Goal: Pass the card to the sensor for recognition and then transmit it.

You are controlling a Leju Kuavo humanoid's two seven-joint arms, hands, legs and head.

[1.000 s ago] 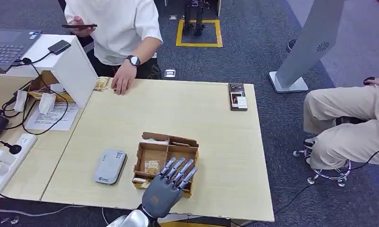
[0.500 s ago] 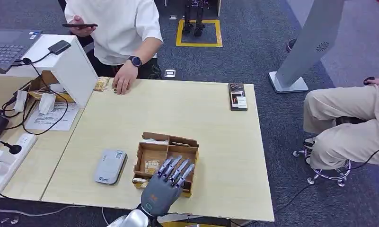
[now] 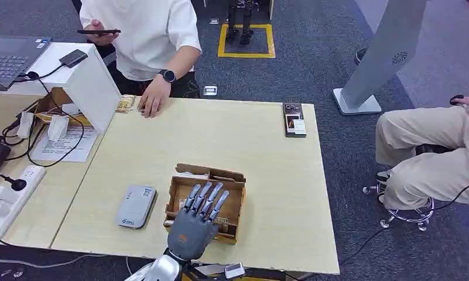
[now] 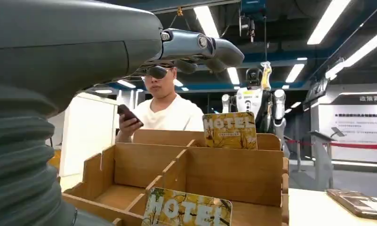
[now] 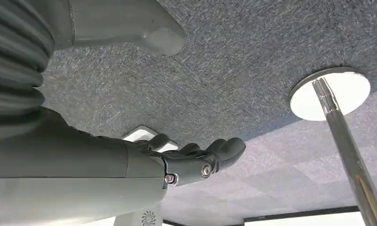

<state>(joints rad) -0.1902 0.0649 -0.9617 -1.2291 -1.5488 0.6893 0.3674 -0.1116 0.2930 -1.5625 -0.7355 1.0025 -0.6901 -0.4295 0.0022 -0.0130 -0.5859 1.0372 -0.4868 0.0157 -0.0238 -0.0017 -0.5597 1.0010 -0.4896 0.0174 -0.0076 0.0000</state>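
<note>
A brown cardboard box [image 3: 236, 177] with compartments sits near the table's front edge. My left hand [image 3: 194, 225] hovers over its left compartment, fingers straight and apart, holding nothing. In the left wrist view the fingers [image 4: 196, 45] reach above the box [image 4: 214, 165], where one yellow "HOTEL" card [image 4: 229, 130] stands upright at the far wall and another card [image 4: 186, 209] leans at the near side. The grey-white card sensor [image 3: 136, 205] lies left of the box. My right hand [image 5: 191, 161] hangs over the carpet with nothing in it.
A person sits at the table's far edge with one hand [image 3: 153, 100] on it beside a small stack of cards [image 3: 125, 103]. A phone [image 3: 294, 119] lies at the far right. A white stand [image 3: 91, 82] and cables are on the left. Another person [image 3: 431, 152] sits to the right.
My left hand has shifted left across the box, from the right compartment to the left one, and now covers the card lying there.
</note>
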